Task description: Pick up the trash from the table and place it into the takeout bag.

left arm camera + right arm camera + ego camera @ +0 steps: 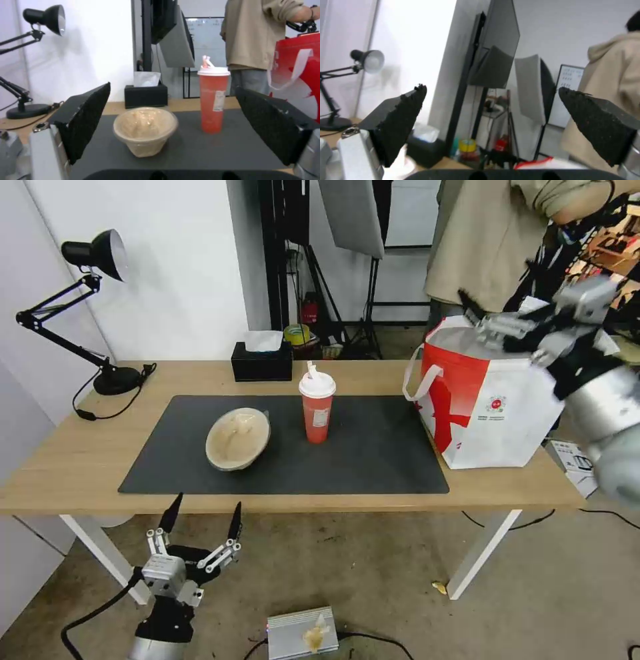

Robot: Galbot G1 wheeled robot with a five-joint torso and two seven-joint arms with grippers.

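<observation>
Right gripper [497,323], jaws apart, above takeout bag [490,407] at the worktop's [67,460] right end: release step; red cup [317,410] likely next.

Left gripper [200,520], jaws apart, below the worktop's front edge.

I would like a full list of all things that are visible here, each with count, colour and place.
tan oval bowl: 1, tan, mat's left part
red cup: 1, red, white lid, mat centre
takeout bag: 1, white-red, table's right end
table: 1, light wood
mat: 1, dark grey, on table
tissue box: 1, black, behind mat
desk lamp: 1, black, table's far left
left gripper: open, below table's front edge
right gripper: open, above bag
</observation>
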